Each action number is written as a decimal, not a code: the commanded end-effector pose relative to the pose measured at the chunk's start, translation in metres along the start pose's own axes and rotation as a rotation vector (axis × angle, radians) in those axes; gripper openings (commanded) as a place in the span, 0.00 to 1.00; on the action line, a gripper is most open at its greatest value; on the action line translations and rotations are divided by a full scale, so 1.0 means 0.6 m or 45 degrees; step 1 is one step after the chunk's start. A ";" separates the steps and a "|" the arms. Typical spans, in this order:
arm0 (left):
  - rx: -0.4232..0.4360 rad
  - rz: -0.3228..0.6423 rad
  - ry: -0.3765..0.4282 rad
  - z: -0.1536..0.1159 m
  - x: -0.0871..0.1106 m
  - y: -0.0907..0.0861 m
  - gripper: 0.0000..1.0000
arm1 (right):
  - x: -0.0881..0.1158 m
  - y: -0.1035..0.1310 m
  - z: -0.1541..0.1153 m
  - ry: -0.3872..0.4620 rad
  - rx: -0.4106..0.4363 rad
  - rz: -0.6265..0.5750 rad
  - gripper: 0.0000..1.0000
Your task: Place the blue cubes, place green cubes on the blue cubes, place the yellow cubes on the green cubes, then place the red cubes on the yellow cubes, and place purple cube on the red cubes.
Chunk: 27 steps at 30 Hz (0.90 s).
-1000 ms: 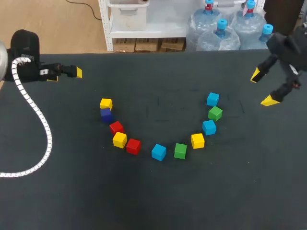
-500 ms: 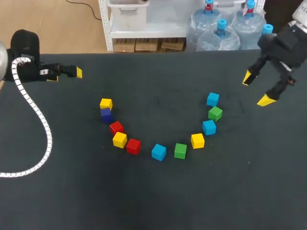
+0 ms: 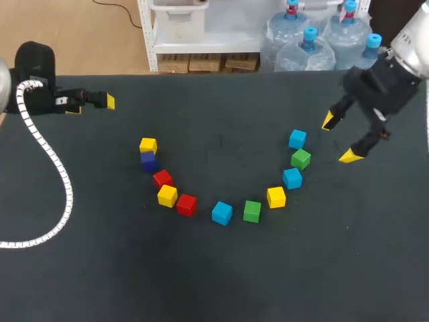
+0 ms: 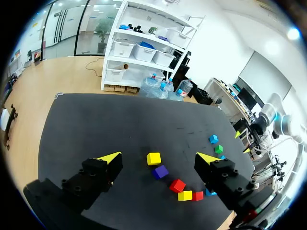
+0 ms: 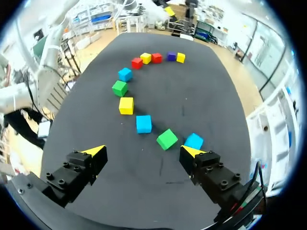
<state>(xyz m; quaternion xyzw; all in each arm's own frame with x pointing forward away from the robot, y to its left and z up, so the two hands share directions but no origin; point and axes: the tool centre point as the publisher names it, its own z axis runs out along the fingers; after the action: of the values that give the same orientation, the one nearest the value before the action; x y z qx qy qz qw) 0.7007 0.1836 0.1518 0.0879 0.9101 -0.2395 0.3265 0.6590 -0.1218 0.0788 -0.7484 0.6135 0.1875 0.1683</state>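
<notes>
Because no cube sits on another yet, all of them lie singly in a loose arc on the desk [image 3: 221, 282]. The right hand [image 3: 338, 139] hangs released and empty, fingers spread wide, just beside the far blue cube [image 3: 297, 139] at the arc's right end. That looks like a line-up for a first pick, since blue forms the bottom layer. The green cube [image 3: 300, 159] lies just beside that blue one and could catch a finger. The left hand [image 3: 92, 105], likewise released and empty, hovers at the desk's left edge, well apart from the purple cube [image 3: 148, 160], which touches a yellow cube [image 3: 148, 145]. A white ribbed hose [image 3: 64, 188] loops over the desk's left part, apart from the cubes.
</notes>
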 end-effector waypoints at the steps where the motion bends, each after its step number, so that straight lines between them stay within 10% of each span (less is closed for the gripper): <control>1: 0.008 0.001 -0.006 0.001 0.001 0.003 1.00 | -0.024 0.007 0.015 0.030 0.064 -0.078 1.00; 27: 0.008 0.001 -0.006 0.001 0.001 0.003 1.00 | -0.036 -0.008 0.111 0.156 0.021 -0.179 1.00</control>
<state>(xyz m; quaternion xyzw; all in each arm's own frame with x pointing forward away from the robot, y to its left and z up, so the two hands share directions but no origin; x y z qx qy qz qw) 0.7007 0.1835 0.1518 0.0879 0.9101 -0.2395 0.3265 0.6552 -0.0715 0.0364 -0.7991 0.5686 0.1273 0.1479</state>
